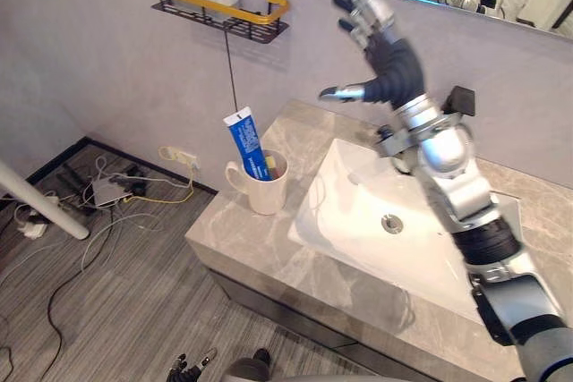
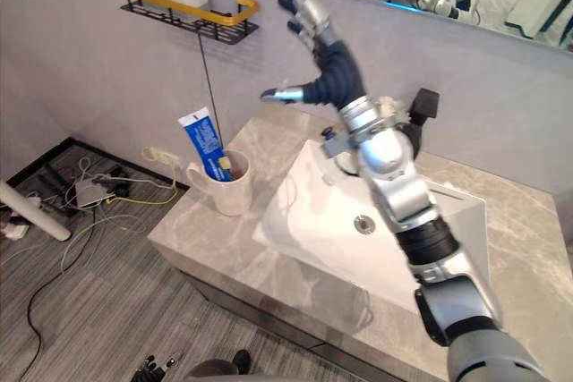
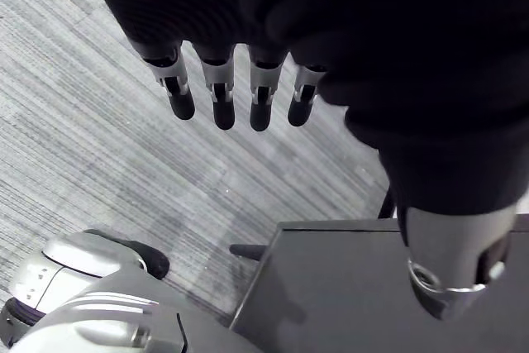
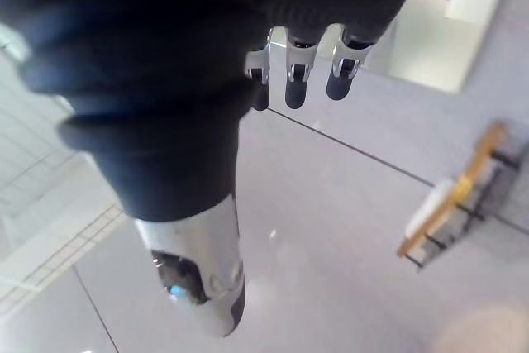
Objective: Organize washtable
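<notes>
Resting on veined marble [image 1: 235,241], round mug [image 1: 266,192] holds tube [image 1: 243,135].

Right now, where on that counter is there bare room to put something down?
The counter is bare along its front edge, before the mug and sink, and behind the mug by the wall. The raised right hand crowds the sink's back.

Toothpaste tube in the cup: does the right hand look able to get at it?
Probably yes. The right hand is open and raised above the sink; nothing stands between it and the toothpaste tube, which sticks up out of the white cup.
</notes>
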### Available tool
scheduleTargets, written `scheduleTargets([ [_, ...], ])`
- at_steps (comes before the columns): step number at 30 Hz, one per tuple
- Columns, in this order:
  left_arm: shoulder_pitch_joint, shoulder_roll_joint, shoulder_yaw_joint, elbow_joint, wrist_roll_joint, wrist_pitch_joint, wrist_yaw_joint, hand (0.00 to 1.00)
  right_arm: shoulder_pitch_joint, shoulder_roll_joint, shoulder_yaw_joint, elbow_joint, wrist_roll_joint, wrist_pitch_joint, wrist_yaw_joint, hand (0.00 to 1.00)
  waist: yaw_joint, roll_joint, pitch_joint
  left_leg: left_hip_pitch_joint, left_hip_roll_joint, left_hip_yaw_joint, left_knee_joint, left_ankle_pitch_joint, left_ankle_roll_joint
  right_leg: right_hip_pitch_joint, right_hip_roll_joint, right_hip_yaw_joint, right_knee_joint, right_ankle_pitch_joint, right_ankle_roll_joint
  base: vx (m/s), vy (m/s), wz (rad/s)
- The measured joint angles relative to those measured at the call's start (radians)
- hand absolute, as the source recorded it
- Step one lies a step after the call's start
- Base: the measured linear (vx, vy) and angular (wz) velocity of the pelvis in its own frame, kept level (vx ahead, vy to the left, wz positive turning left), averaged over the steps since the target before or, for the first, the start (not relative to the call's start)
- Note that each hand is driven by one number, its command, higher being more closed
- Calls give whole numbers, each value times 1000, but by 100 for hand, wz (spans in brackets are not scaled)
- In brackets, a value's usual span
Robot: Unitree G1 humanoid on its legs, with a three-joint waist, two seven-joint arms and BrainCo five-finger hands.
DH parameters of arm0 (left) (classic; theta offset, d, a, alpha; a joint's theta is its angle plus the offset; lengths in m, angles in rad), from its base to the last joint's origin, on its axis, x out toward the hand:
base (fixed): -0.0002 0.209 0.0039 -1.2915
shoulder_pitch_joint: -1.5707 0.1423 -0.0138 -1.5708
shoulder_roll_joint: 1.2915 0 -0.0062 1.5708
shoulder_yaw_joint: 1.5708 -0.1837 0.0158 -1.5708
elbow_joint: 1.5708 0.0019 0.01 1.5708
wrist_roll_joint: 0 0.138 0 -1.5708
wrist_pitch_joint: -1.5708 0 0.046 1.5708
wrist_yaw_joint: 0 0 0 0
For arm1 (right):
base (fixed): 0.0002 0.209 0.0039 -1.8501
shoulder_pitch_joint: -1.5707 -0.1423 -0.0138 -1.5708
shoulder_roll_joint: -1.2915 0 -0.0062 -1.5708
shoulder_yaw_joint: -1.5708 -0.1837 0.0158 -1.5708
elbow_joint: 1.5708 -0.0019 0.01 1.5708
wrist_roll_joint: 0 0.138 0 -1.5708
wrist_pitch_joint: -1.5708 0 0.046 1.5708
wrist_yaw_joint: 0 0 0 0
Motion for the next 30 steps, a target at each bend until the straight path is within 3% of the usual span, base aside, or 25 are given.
scheduleTargets([
  [3,1,-2,0,11,26,0,-1,0,75,-43,-197,-51,-13,-38,-5,0,-17,7,-22,0,2,20,-14,0,0,-14,1,13,-6,5,0,22,4,-19],
  [6,0,-6,1,11,26,-1,-2,0,133,-51,-383,-55,-14,-45,-25,0,-62,14,-29,0,1,28,-16,0,0,-16,2,26,-14,12,0,9,3,-13],
  [9,0,-11,6,16,26,-1,-3,0,192,-65,-531,-45,-13,-49,-54,0,-73,20,-44,-1,6,59,-27,0,0,-39,5,55,-16,19,-1,-18,5,-31],
  [13,4,-17,10,26,26,1,-10,0,350,-80,-753,27,-13,-51,-117,0,-122,34,-73,-7,5,99,-44,-1,2,-73,8,95,-24,31,6,-15,9,-30],
  [16,-5,-19,10,26,26,1,-23,0,464,-61,-875,81,-14,-36,-145,0,-133,38,-87,-9,2,114,-51,-1,3,-83,7,111,-31,38,9,15,17,-20],
  [20,-14,-33,34,23,26,0,-25,0,625,84,-1008,149,-56,-1,-217,0,-175,35,-100,-8,2,118,-51,-2,3,-83,5,112,-31,38,9,3,-2,-2],
  [24,-32,-53,52,15,26,1,-24,0,794,274,-1032,148,-121,66,-273,0,-172,46,-107,-3,9,134,-52,-3,3,-84,3,118,-29,36,11,-28,-10,-7],
  [30,-61,-125,84,-21,25,6,-24,0,907,539,-1013,137,-109,108,-319,0,-164,47,-108,4,23,170,-44,-7,0,-95,5,111,-9,18,4,-36,-15,-11],
])
